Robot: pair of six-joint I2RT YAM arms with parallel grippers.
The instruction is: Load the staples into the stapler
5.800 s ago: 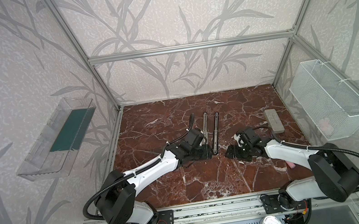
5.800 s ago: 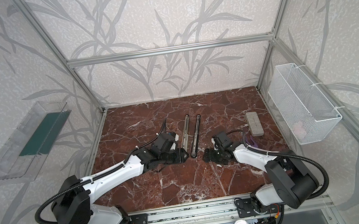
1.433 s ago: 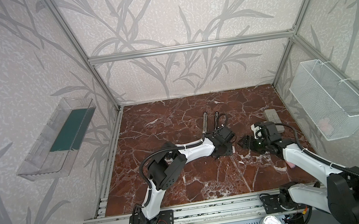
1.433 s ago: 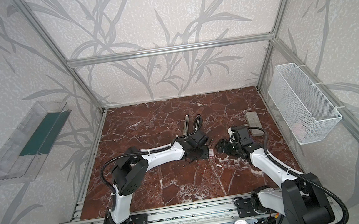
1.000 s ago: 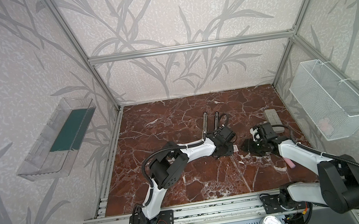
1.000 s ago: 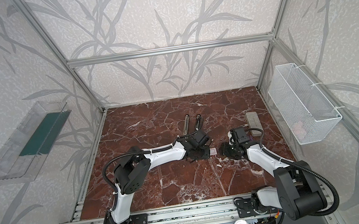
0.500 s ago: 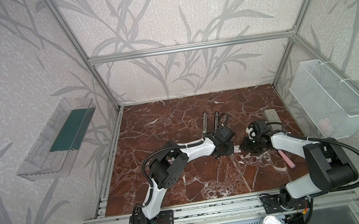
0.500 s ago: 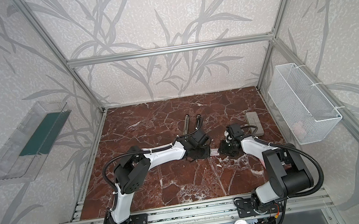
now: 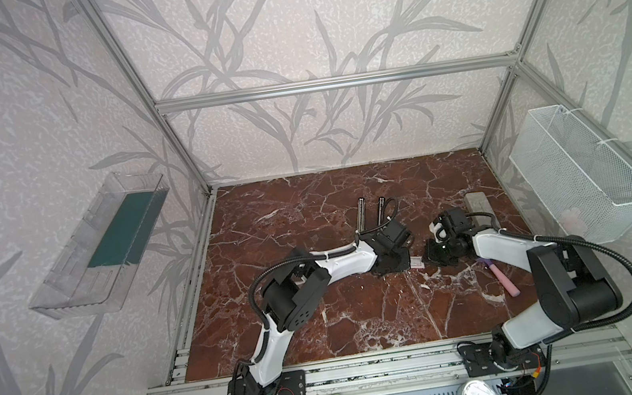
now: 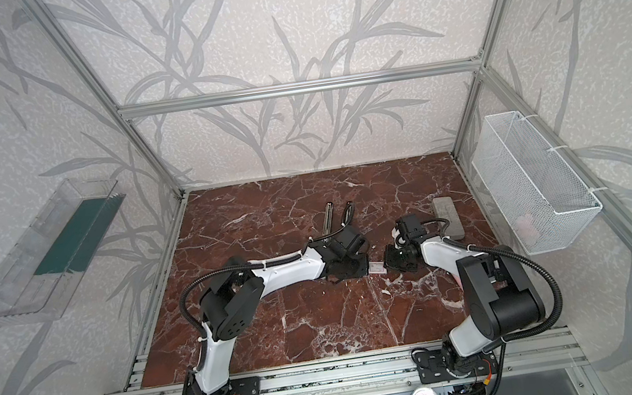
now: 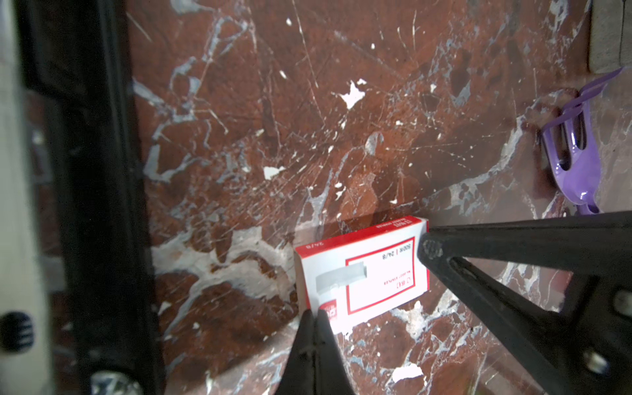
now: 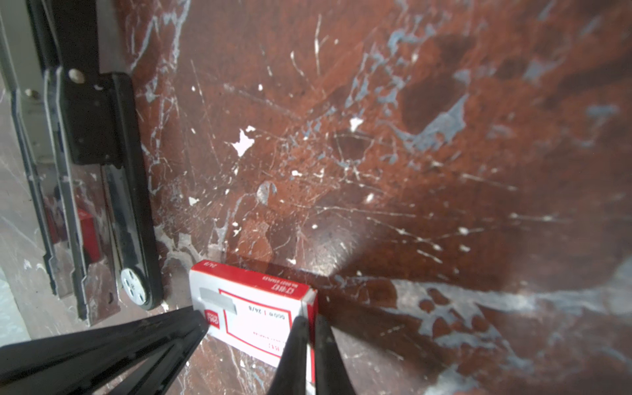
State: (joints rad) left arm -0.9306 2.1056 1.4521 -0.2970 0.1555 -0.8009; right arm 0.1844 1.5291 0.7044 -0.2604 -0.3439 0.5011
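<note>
The staples point(image 11: 362, 277), a small white box with red print, lie flat on the marble table point(image 9: 323, 323) between my two grippers, seen in both top views point(image 10: 376, 267). My left gripper point(image 11: 316, 314) is shut, its tips pressed against one end of the box. My right gripper point(image 12: 309, 325) is shut on the opposite end wall of the box point(image 12: 253, 307); red and white cardboard shows between its fingers. The stapler point(image 12: 102, 171), black and metal, lies swung open just behind the left gripper point(image 9: 407, 263), its two long halves point(image 9: 362, 213) pointing to the back.
A long grey block point(image 9: 478, 203) lies behind the right arm. A pink-and-purple stick point(image 9: 502, 277) lies on the table under the right forearm. A white wire basket point(image 9: 579, 174) hangs on the right wall and a clear tray point(image 9: 103, 245) on the left wall.
Both grippers have closed. My right gripper has moved slightly right and taken one end of the box. The left arm has moved to the box's other end.
</note>
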